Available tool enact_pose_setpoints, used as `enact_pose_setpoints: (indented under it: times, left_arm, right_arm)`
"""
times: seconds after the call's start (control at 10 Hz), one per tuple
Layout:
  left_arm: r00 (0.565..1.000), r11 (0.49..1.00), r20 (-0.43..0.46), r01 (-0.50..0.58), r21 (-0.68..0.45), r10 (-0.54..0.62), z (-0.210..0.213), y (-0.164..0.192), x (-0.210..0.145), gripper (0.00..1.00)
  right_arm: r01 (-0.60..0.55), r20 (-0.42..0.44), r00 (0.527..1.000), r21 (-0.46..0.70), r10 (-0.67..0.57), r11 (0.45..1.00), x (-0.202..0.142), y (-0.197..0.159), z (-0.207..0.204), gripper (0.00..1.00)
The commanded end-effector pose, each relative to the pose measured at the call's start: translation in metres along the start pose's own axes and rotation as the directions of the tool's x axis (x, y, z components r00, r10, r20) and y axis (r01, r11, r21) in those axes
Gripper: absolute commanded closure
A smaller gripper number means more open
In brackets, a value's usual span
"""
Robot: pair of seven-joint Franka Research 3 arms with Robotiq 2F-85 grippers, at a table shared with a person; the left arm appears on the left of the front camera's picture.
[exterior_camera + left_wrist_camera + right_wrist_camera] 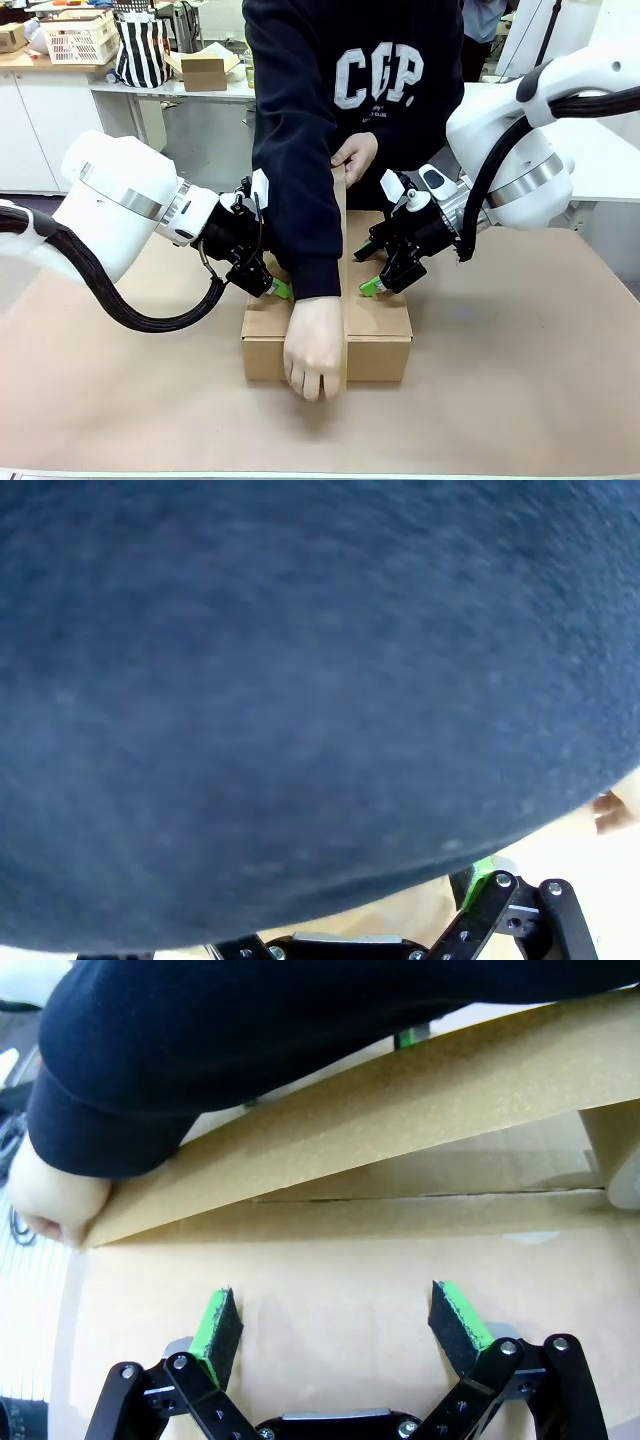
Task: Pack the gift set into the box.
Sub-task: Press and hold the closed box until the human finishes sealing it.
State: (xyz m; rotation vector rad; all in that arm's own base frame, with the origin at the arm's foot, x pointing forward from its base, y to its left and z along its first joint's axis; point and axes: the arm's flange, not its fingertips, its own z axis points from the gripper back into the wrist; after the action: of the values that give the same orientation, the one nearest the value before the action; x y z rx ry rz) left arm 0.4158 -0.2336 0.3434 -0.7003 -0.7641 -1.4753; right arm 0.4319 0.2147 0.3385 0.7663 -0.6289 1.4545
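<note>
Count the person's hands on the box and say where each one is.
2. One hand presses brown tape over the near edge of the closed brown cardboard box; the other hand holds the strip at its far side.

The only readable print is "CGP." in large white block letters on the chest of the person's dark sweatshirt (380, 75), at twelve o'clock from the box (375, 330); smaller lines beneath are illegible.

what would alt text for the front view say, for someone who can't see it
A person in a dark sweatshirt stretches a strip of brown tape along the middle of the closed box, one hand at its near edge and the other hand at the far end. The left gripper and the open right gripper hover just above the box top either side.
</note>
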Motion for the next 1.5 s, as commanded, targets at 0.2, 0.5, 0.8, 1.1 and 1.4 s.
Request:
enact_pose_setpoints:
  times: [0.2, 0.5, 0.8, 1.1, 1.4]
  left_arm:
    - [1.0, 1.0, -0.005, 0.0, 0.001, 0.0, -0.001, -0.001, -0.0012, 0.0]
    - [1.0, 1.0, -0.005, 0.0, 0.001, 0.0, -0.001, -0.001, -0.0012, 0.0]
    - [1.0, 1.0, -0.005, 0.0, 0.001, 0.0, -0.001, -0.001, -0.0012, 0.0]
    - [1.0, 1.0, -0.005, 0.0, 0.001, 0.0, -0.001, -0.001, -0.0012, 0.0]
    - [1.0, 1.0, -0.005, 0.0, 0.001, 0.0, -0.001, -0.001, -0.0012, 0.0]
  right_arm:
    - [0.006, -0.006, 1.0, -0.003, -0.006, 1.0, -0.003, 0.0002, -0.0024, 0.0]
    - [0.006, -0.006, 1.0, -0.003, -0.006, 1.0, -0.003, 0.0002, -0.0024, 0.0]
    - [0.006, -0.006, 1.0, -0.003, -0.006, 1.0, -0.003, 0.0002, -0.0024, 0.0]
    - [0.006, -0.006, 1.0, -0.003, -0.006, 1.0, -0.003, 0.0002, -0.0024, 0.0]
    - [0.006, -0.006, 1.0, -0.003, -0.006, 1.0, -0.003, 0.0002, -0.0024, 0.0]
